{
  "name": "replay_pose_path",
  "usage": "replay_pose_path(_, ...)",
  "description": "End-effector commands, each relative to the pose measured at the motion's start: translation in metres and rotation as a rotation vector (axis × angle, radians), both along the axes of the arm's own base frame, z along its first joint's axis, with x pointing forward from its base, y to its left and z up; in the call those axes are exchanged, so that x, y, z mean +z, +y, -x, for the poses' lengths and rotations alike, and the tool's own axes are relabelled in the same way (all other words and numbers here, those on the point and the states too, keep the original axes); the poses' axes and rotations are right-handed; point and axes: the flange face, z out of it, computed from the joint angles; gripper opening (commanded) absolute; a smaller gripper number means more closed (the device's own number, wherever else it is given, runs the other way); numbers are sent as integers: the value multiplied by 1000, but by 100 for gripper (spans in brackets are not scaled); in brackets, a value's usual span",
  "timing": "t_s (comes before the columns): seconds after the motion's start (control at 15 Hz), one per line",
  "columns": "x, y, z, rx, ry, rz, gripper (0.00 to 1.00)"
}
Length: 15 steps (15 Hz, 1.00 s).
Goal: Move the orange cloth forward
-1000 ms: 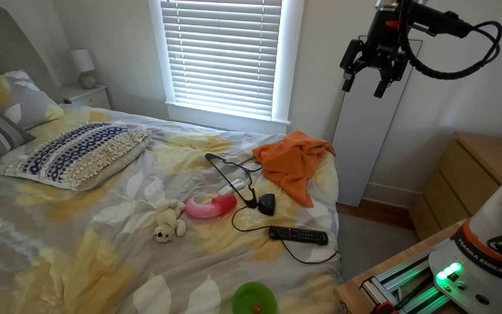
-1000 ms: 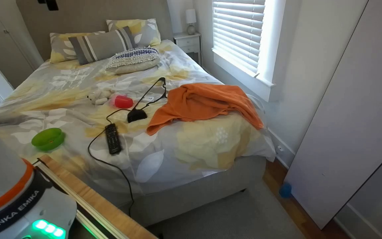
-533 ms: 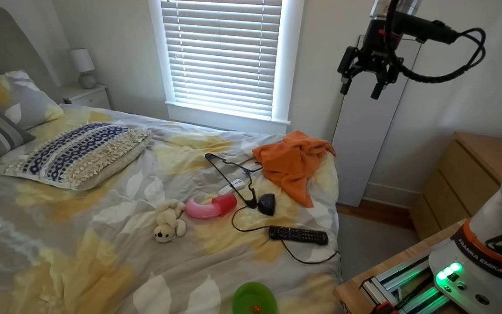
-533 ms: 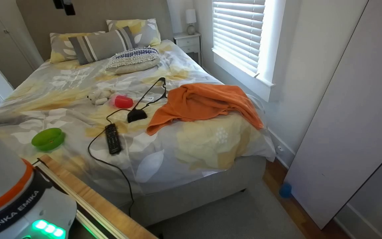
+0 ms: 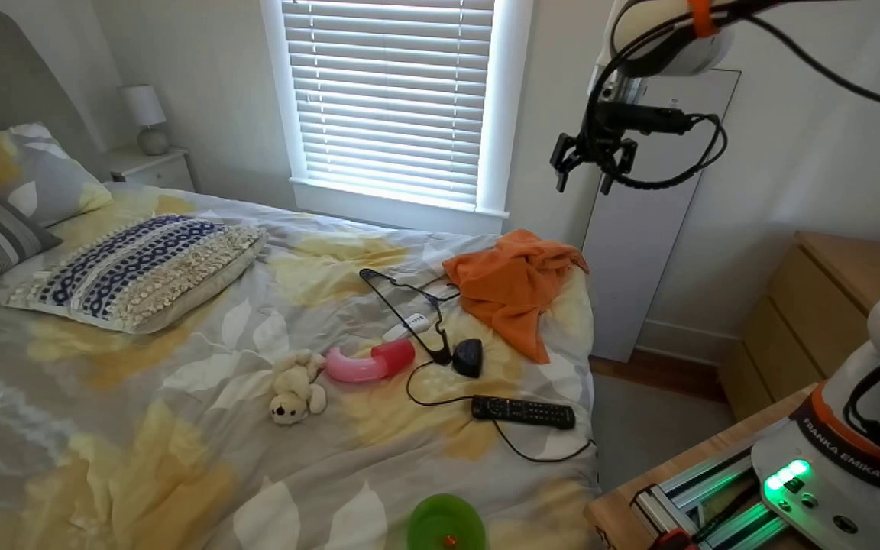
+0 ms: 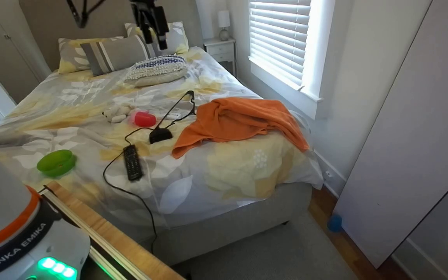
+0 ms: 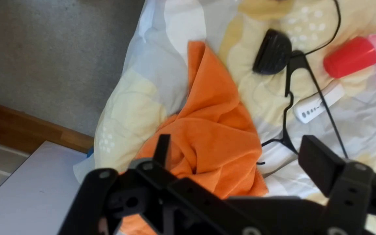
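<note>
The gripper hung well above the bed with its fingers spread apart. Below, the orange cloth lay rumpled at the bed's corner. Just beside it was a black hanger; whether the two touched was hard to tell. The hanger crossed a white device, and farther out lay a black remote, a plush toy and a green bowl

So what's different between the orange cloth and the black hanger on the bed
The orange cloth lies crumpled in folds; the black hanger is a thin, open frame. The cloth covers more of the bed than the hanger does. The cloth lies by a corner of the bed; the hanger lies farther in. Both rest on the bed.
</note>
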Motion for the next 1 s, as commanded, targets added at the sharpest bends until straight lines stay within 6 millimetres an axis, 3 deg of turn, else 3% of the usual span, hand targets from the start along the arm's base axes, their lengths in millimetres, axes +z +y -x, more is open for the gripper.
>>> replay_pose_path(0.0,-47,-15,-64,-68,-12,31,100)
replay_pose_path(0.33,-115,-40,-128,-186,-19,-30,100)
replay_pose_path(0.47,-141,-49,-145,-245,-39,-23,100)
replay_pose_path(0.8,-203,-71,-164,-385,-65,-76,100)
replay_pose_path(0.87,-183,-71,-155,-336,-69,-47,100)
replay_pose_path(0.93,-195,-74,-157,-355,-63,-57,100)
